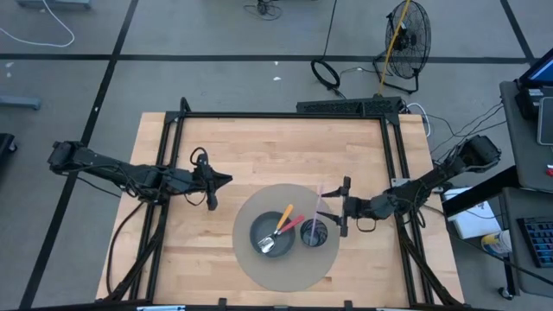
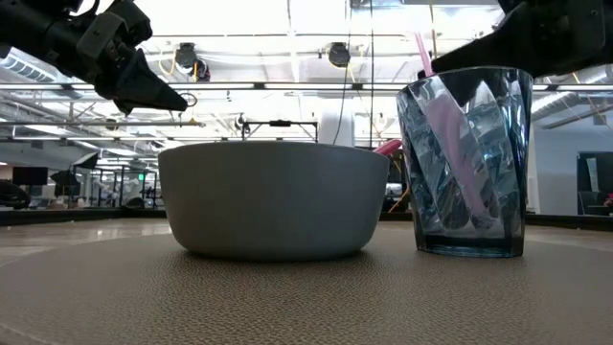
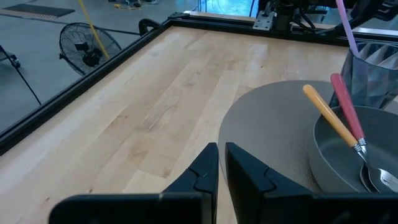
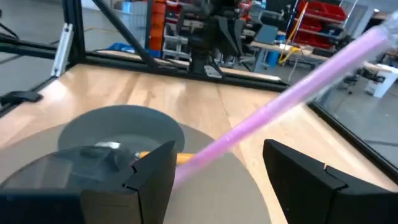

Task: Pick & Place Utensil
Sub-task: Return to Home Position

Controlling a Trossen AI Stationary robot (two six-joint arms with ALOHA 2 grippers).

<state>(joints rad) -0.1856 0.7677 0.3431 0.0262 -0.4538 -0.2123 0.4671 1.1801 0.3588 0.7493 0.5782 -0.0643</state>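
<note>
A grey bowl and a blue glass cup stand on a round grey mat. An orange-handled utensil and a red-handled utensil lie in the bowl, their handles leaning on its rim. A pink straw stands slanted in the cup, its top rising past the rim. My right gripper hovers open just right of the cup, with a finger on either side of the pink straw. My left gripper hangs shut over bare wood left of the mat. My right gripper's open fingers stand level on either side of the pink straw, coming from the table's right. The straw runs close past one finger; whether it touches that finger I cannot tell.
A black frame borders the wooden table. Bare wood lies between my left gripper and the far edge. Beyond the table a fan and cables lie on the floor.
</note>
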